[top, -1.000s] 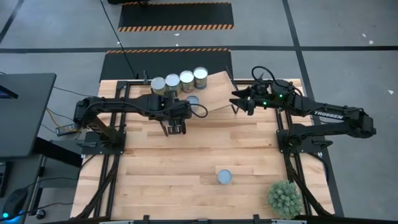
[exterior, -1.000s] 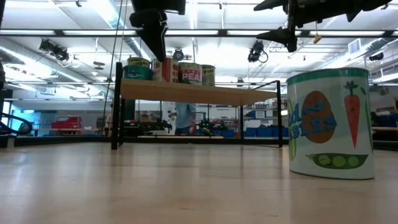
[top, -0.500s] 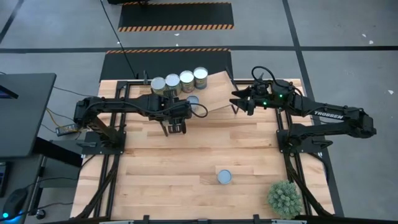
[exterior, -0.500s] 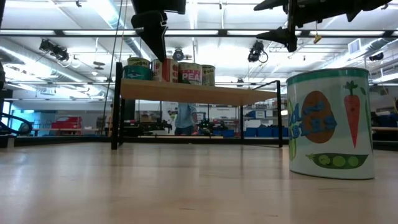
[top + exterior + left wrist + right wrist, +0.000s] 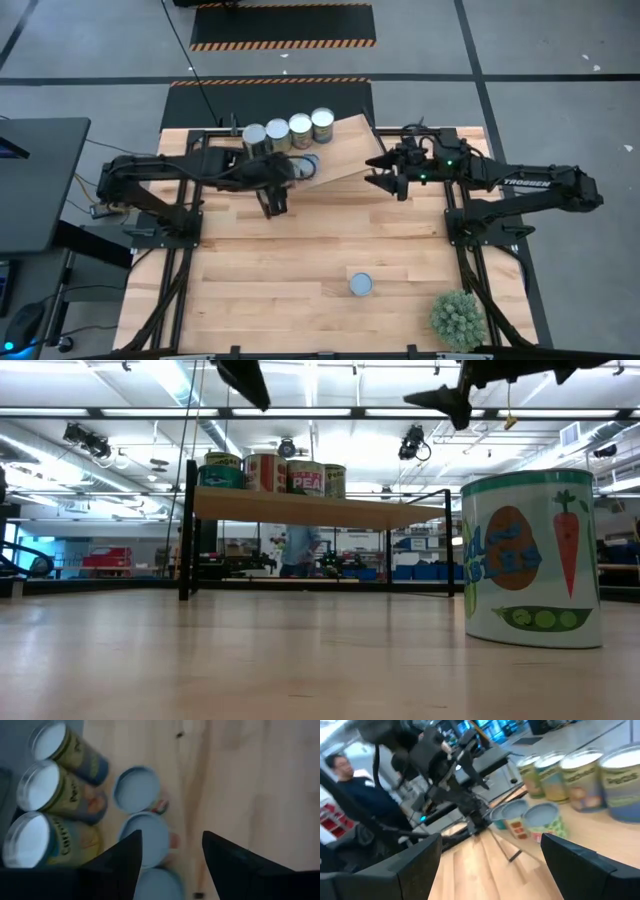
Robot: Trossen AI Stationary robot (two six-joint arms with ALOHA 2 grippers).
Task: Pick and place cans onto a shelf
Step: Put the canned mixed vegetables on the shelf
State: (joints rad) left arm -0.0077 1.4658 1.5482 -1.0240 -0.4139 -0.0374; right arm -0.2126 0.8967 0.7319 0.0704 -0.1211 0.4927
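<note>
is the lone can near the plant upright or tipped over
Upright: the can shows its round top from above, and in the low view stands on its base.

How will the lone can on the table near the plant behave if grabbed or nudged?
The lone can stands upright on a flat base, so it probably slides rather than rolls. It looks rigid, so jaws likely won't crush it. Its squat, wide body suggests low tipping risk; if toppled, the round wall would roll.
</note>
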